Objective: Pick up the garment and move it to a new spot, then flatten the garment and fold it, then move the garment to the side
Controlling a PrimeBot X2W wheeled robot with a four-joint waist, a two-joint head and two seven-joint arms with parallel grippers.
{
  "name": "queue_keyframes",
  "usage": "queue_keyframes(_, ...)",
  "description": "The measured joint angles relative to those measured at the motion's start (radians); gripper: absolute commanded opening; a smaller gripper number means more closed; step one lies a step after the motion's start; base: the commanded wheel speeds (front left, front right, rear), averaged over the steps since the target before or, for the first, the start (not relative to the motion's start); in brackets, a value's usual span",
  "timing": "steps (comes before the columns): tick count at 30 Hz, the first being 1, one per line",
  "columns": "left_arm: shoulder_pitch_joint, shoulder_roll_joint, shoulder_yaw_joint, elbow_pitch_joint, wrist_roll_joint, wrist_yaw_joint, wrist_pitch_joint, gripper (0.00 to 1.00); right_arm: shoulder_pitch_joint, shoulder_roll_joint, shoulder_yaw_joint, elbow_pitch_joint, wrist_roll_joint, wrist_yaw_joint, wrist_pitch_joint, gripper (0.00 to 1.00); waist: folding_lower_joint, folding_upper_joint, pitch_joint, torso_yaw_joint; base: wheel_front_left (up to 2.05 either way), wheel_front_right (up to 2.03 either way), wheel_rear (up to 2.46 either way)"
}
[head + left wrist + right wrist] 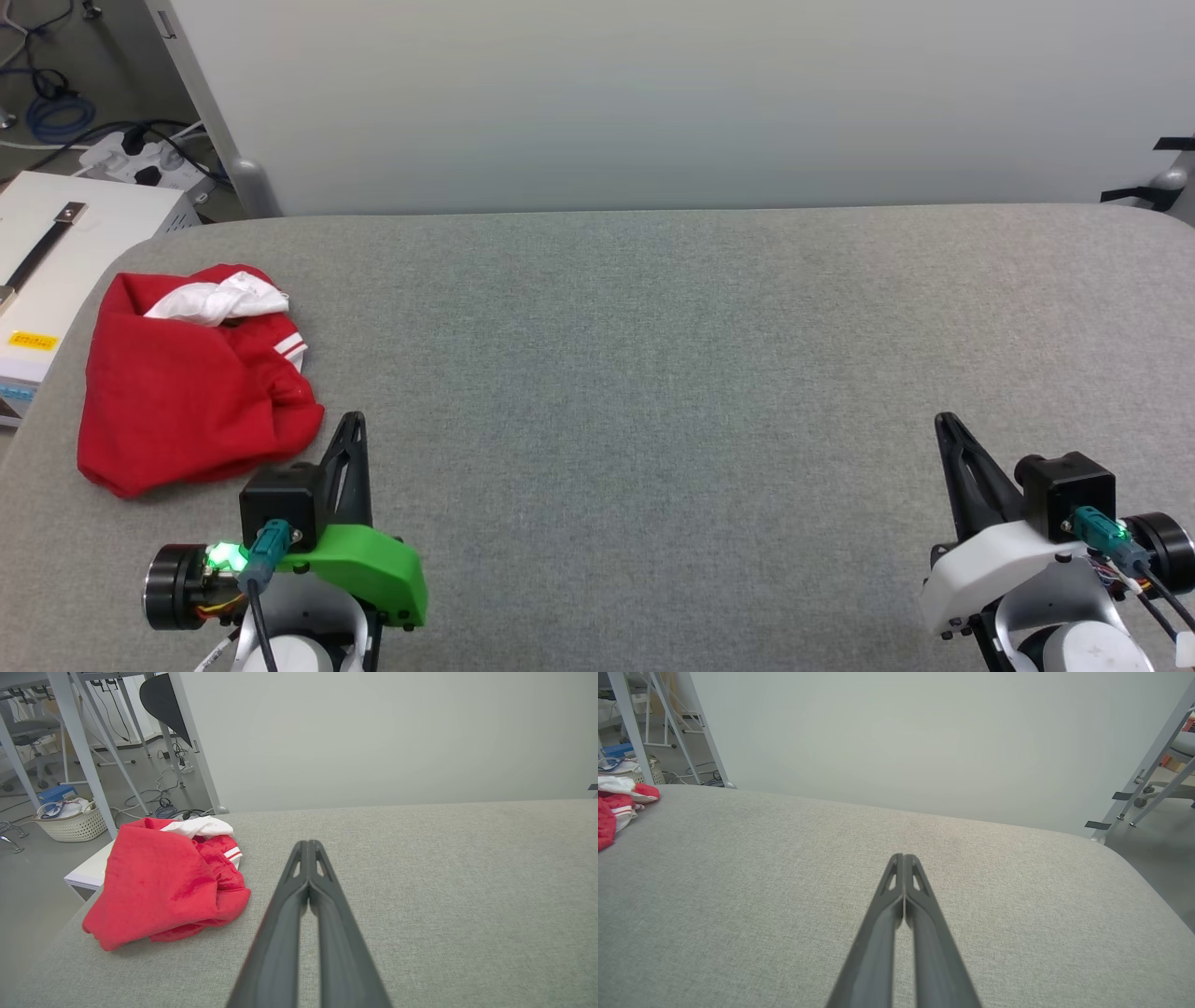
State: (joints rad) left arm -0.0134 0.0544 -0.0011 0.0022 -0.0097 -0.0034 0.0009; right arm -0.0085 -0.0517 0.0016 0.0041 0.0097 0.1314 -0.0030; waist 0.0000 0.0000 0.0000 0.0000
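The garment (187, 383) is a red heap with a white sleeve and striped trim on top, crumpled at the far left of the grey padded table (653, 373). In the left wrist view the garment (163, 882) lies left of my fingers. My left gripper (353, 425) is shut and empty, just right of the garment's near corner and apart from it; its tips (308, 845) press together. At the lower right my right gripper (945, 425) is shut and empty (903, 858), far from the garment (616, 807), which peeks in at that view's left edge.
A white box (56, 271) stands off the table's left edge beside the garment. Cables and a power strip (140, 159) lie on the floor behind it. A pale wall panel (653, 103) backs the table. A basket (70, 821) sits on the floor.
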Motion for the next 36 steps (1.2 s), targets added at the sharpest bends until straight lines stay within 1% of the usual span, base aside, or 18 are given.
queue_keyframes(17, 0.0, 0.0, 0.0, 0.0, 0.0, 0.0, 0.0, 0.0, 0.0, 0.0, 0.0, 0.0, 0.0, 0.0, 0.0, 0.0, 0.0, 0.0, 0.0, 0.0, 0.0, 0.0, 0.0)
queue_keyframes(18, 0.0, 0.0, 0.0, 0.0, 0.0, 0.0, 0.0, 1.0, 0.0, 0.0, 0.0, 0.0, 0.0, 0.0, 0.0, 1.0, 0.0, 0.0, 0.0, 0.0, 0.0, 0.0, 0.0)
queue_keyframes(19, 0.0, 0.0, 0.0, 0.0, 0.0, 0.0, 0.0, 0.0, 0.0, 0.0, 0.0, 0.001, 0.001, 0.0, 0.0, 0.0, 0.0, 0.0, 0.0, 0.0, 0.0, 0.0, 0.0)
queue_keyframes(20, 0.0, 0.0, 0.0, 0.0, 0.0, 0.0, 0.0, 1.0, 0.0, 0.0, 0.0, 0.001, 0.001, 0.0, 0.0, 1.0, 0.0, 0.0, 0.0, 0.0, 0.0, 0.0, 0.0)
queue_keyframes(36, 0.0, 0.0, -0.007, 0.019, -0.021, 0.0, -0.021, 1.0, 0.0, 0.0, -0.005, 0.006, 0.022, 0.0, -0.02, 1.0, 0.0001, 0.0, 0.003, -0.001, 0.0, 0.0, 0.0)
